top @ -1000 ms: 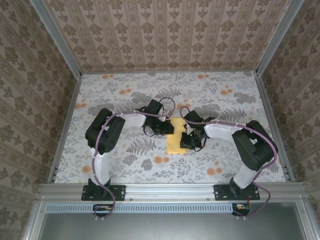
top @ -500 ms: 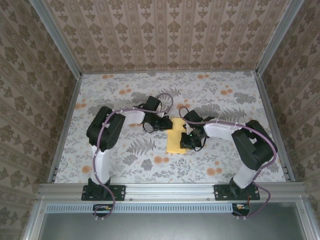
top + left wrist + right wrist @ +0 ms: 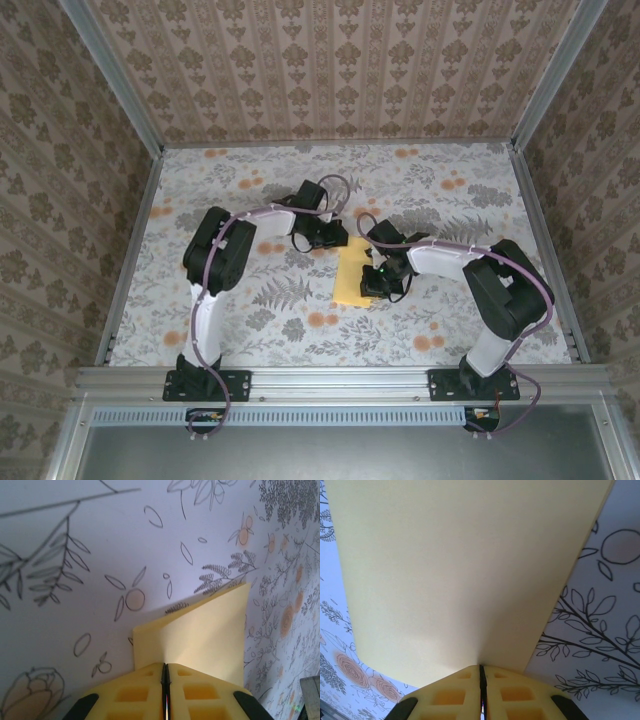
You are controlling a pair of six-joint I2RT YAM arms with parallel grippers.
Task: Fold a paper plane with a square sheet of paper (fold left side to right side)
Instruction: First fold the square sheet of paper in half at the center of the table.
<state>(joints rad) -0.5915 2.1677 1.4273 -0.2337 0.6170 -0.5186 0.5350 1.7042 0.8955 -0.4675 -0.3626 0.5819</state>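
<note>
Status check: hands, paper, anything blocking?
Left hand shut on the sheet of paper, far end. Right hand shut on its right edge. Paper a narrow rectangle on floral table.

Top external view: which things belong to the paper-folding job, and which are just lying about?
Job: pale-yellow sheet of paper; left gripper and right gripper, both shut on it.
Not part of it: floral table cover; patterned walls; metal frame rail.
</note>
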